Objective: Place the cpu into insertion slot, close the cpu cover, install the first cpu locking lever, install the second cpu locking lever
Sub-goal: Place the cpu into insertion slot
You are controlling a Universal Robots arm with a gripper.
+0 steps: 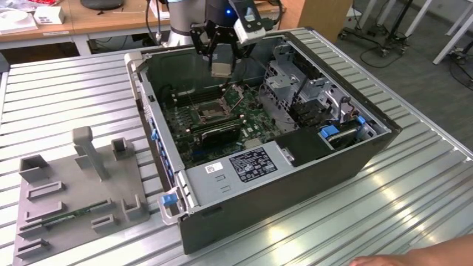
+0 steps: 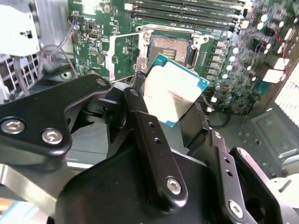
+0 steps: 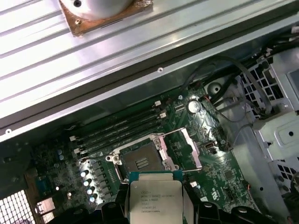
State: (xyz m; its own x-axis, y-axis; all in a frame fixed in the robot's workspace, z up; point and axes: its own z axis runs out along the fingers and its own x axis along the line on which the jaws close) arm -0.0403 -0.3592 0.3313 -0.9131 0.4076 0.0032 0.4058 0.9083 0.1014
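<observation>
Tool (image 2: 168, 98) clamped on the cpu (image 2: 177, 84), a finger on each of two opposite edges. Chip is tilted, its metal top facing both wrist cameras. Cpu is in the air above the insertion slot (image 3: 140, 161), not touching it. Slot bare. Cpu cover (image 3: 190, 148) is swung open just beside it. Board lies inside the open computer case (image 1: 296, 166), mid-table (image 1: 66, 94). Grey fixture plate (image 1: 74, 205) sits beside the case, toward the exterior view's left.
</observation>
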